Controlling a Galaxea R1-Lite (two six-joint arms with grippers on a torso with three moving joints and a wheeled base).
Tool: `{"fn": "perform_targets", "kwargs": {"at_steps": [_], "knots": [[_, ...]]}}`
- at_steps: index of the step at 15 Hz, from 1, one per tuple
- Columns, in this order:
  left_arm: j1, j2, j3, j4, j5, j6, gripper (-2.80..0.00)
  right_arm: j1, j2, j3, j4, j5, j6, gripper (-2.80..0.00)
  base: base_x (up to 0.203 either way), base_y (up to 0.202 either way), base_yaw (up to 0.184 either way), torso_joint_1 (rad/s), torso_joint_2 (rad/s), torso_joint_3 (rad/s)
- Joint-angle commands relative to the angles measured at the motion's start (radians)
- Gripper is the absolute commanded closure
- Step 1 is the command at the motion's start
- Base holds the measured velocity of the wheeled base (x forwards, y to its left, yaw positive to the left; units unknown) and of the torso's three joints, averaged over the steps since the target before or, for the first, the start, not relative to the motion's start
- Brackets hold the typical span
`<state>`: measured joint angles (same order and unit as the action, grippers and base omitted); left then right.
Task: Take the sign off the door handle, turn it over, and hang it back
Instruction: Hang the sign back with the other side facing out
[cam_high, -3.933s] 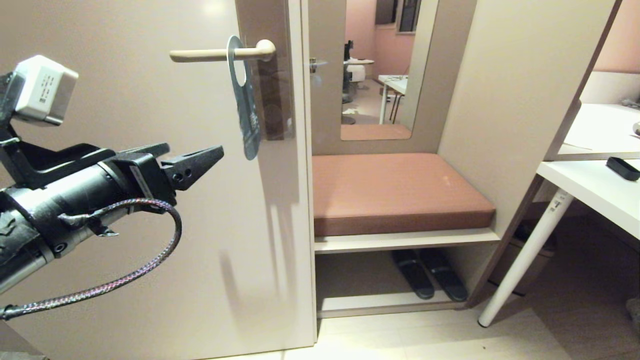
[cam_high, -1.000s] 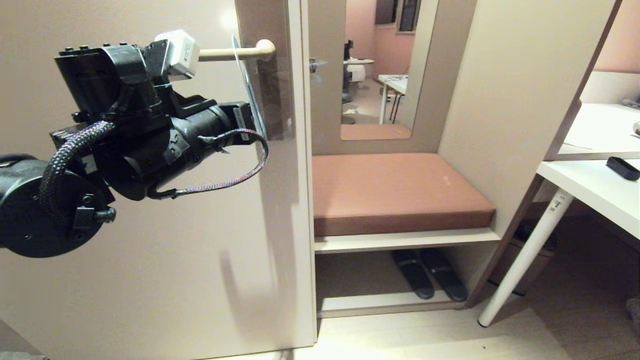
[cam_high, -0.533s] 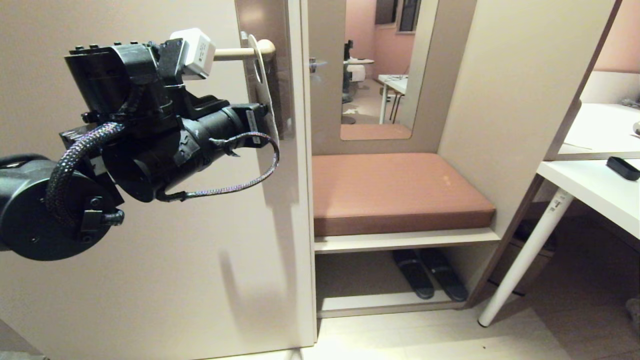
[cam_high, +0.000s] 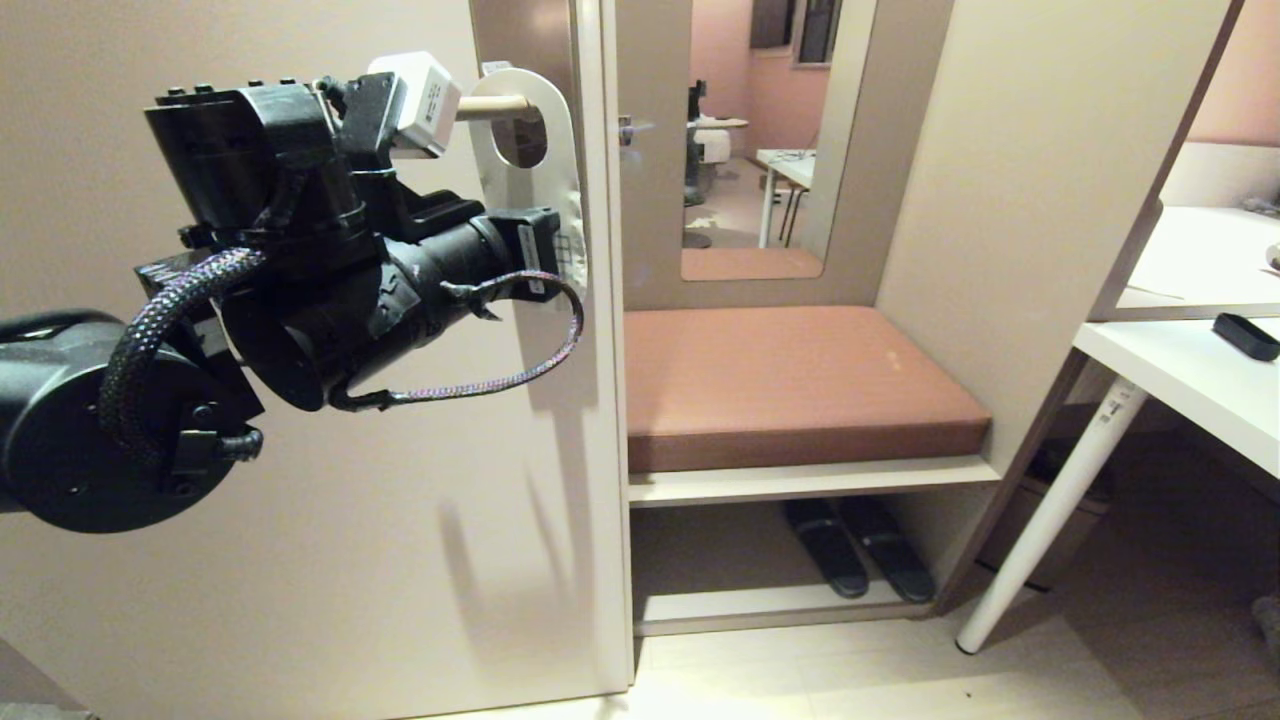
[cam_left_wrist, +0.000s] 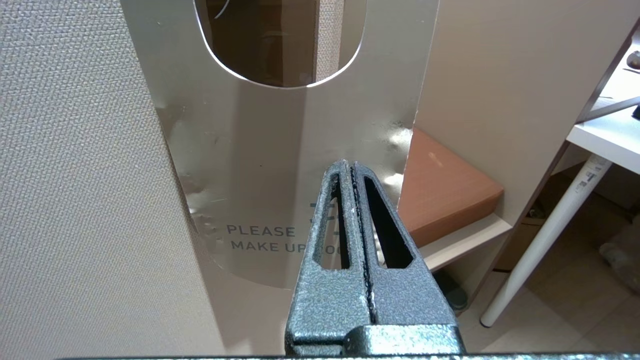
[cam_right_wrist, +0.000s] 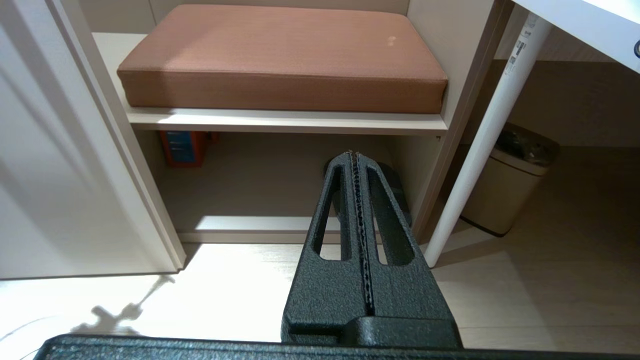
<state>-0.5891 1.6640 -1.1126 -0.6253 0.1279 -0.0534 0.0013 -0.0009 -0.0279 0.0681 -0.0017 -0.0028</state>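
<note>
- The door carries the door handle on a glossy backplate.
- The sign hangs on that handle by its hole, white side out, reading "PLEASE MAKE UP".
- The left gripper, jaws clenched together, presses its tip against the sign's face.
- The right gripper, also clenched and empty, hangs low toward the floor.

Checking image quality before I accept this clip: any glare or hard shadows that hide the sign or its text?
Left wrist view: bright glare patches on the glossy white card sign, and the shut left gripper covers part of the grey lettering. Head view: streaky shadows fall on the beige door; the sign's face reads clean.
</note>
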Motion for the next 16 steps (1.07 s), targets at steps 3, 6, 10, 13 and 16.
{"fn": "perform_targets", "kwargs": {"at_steps": [3,6,10,13,16], "knots": [[0.0,0.014,-0.019,-0.005,0.003,0.0,0.0,0.0,0.001,0.0,-0.001,0.0,0.0,0.0,0.0,0.0,0.0,0.0,0.0,0.0],[0.0,0.025,-0.025,-0.005,0.004,0.003,0.0,0.0,0.001,0.0,0.0,0.0,0.0,0.0,0.0,0.0,0.0,0.0,0.0,0.0],[-0.003,0.032,-0.058,-0.005,0.004,0.023,0.0,0.0,0.001,-0.001,0.0,0.0,0.0,0.0,0.0,0.0,0.0,0.0,0.0,0.0],[-0.003,0.046,-0.079,-0.005,0.006,0.025,0.0,0.0,0.001,0.0,0.0,0.0,0.0,0.0,0.0,0.0,0.0,0.0,0.0,0.0],[-0.012,0.048,-0.079,-0.005,0.009,0.03,0.0,0.0,0.001,0.0,0.001,0.0,0.0,0.0,0.0,0.0,0.0,0.0,0.0,0.0]]}}
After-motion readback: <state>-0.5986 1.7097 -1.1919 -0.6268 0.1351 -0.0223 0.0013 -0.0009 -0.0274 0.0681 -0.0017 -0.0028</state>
